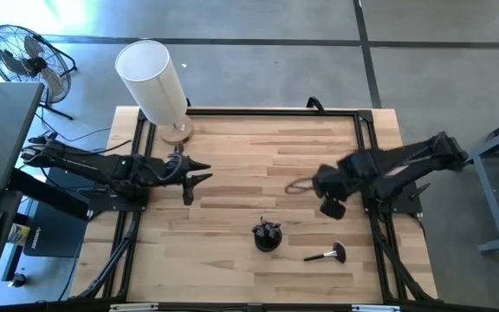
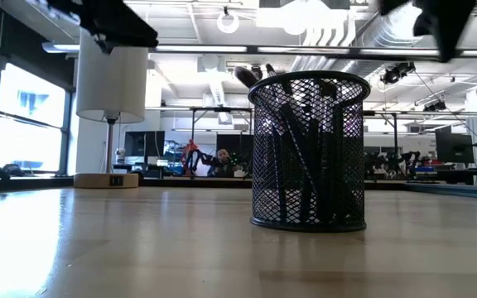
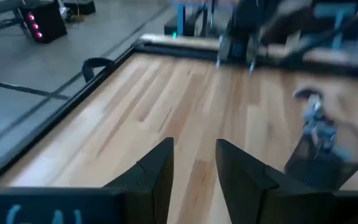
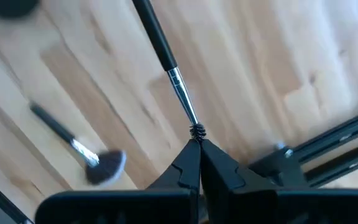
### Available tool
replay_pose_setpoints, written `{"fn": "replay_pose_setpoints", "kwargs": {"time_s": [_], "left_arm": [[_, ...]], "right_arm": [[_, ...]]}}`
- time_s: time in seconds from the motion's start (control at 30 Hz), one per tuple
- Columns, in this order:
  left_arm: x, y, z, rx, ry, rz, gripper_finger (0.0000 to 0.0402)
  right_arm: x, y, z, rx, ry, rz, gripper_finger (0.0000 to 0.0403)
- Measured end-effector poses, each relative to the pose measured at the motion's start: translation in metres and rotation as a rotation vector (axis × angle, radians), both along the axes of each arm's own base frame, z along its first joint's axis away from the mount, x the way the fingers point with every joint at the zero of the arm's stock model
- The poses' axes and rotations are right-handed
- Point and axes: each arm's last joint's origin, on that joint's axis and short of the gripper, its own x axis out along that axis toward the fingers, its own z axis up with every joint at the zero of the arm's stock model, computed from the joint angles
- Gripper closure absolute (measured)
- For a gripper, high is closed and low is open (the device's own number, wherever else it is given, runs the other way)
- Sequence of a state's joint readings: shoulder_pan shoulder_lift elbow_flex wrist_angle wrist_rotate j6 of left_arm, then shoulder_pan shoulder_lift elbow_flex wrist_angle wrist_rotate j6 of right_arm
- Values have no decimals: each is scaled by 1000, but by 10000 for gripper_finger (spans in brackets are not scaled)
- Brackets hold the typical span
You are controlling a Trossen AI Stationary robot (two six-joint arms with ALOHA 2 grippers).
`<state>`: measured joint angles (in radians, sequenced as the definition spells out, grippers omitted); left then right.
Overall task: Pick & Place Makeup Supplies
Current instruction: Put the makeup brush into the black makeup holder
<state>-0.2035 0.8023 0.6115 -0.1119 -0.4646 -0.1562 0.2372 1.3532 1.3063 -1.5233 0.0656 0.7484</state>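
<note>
On the counter (image 1: 258,156), going left to right: a white cylinder (image 1: 152,80) on a wooden base stands at the far left corner, about 10 o'clock from the counter's centre. The left gripper (image 1: 199,173) hovers at 9 o'clock over bare wood, its fingers (image 3: 160,165) parted with nothing between them. A black mesh cup (image 1: 267,236) sits at about 6 o'clock, with several brushes (image 2: 301,165) standing inside it, handles leaning against the mesh. One loose brush (image 1: 326,255) with a fluffy head lies flat at about 5 o'clock, just right of the cup and apart from it. The right gripper (image 1: 329,204) hangs at 3 o'clock, above the counter, clenched on the bristle tip of a slim brush (image 4: 166,59) with a dark handle and silver ferrule, which sticks out from the fingertips.
</note>
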Motion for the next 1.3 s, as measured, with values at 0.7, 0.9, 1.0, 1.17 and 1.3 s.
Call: {"fn": "replay_pose_setpoints", "kwargs": {"time_s": [0.7,0.9,1.0,1.17,1.3], "left_arm": [[106,-38,27,715,590,4,283],[115,-41,20,783,613,-9,283],[118,-42,17,814,633,-20,283],[123,-42,9,857,678,-2,283],[124,-42,8,879,692,3,283]], "right_arm": [[140,-91,11,204,-56,-94,402],[158,-102,12,290,-152,-91,402],[163,-101,8,320,-165,-71,402],[167,-101,9,345,-211,-60,402],[169,-101,11,352,-238,-55,402]]}}
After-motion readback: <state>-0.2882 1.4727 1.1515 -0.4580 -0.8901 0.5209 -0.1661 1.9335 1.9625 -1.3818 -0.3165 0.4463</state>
